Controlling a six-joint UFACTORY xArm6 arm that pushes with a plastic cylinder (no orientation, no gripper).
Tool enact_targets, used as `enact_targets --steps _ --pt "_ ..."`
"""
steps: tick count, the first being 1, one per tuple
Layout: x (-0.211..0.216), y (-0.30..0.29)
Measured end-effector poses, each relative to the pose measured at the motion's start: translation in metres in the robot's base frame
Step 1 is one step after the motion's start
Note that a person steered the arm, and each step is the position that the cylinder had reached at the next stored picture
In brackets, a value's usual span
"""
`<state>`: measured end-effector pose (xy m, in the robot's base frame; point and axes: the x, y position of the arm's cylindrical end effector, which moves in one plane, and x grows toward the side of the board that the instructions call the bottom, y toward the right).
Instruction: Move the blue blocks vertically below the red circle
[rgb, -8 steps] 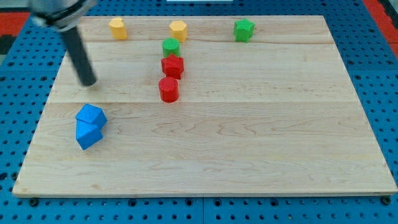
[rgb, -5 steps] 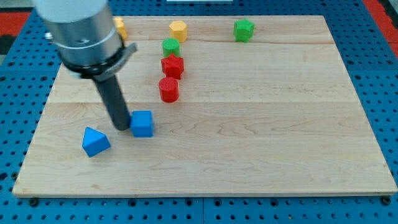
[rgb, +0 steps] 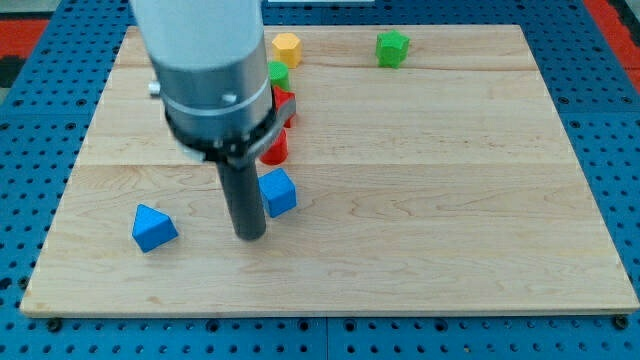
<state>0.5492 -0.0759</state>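
Observation:
My tip (rgb: 249, 234) rests on the board just left of and below a blue cube-like block (rgb: 279, 191), close to it or touching. This block lies just below the red circle (rgb: 277, 148), which is mostly hidden behind the arm. A second blue block (rgb: 153, 227), wedge-shaped, lies apart at the lower left. A red block (rgb: 284, 104) above the circle is partly hidden by the arm.
A green round block (rgb: 277, 72) peeks out beside the arm, above the red ones. A yellow hexagonal block (rgb: 286, 46) and a green block (rgb: 392, 47) sit near the top edge. The arm's wide body (rgb: 205, 70) covers the upper left middle of the board.
My tip has moved right and down. One blue block slid right from beside the other to just below the red circle. The other blue block stayed at the lower left.

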Motion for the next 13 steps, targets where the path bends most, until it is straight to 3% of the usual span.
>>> enact_targets --steps 1,2,3,4,5,6,7,8,10,11,13 --pt "0.031 -0.042" --pt "0.035 -0.137" --pt "0.0 -0.171" --pt "-0.013 -0.112" --pt "0.013 -0.015" --pt "0.023 -0.005" --pt "0.016 -0.065" --pt "-0.026 -0.099" --pt "0.006 -0.029" --pt "0.041 -0.015" --pt "0.056 0.01"
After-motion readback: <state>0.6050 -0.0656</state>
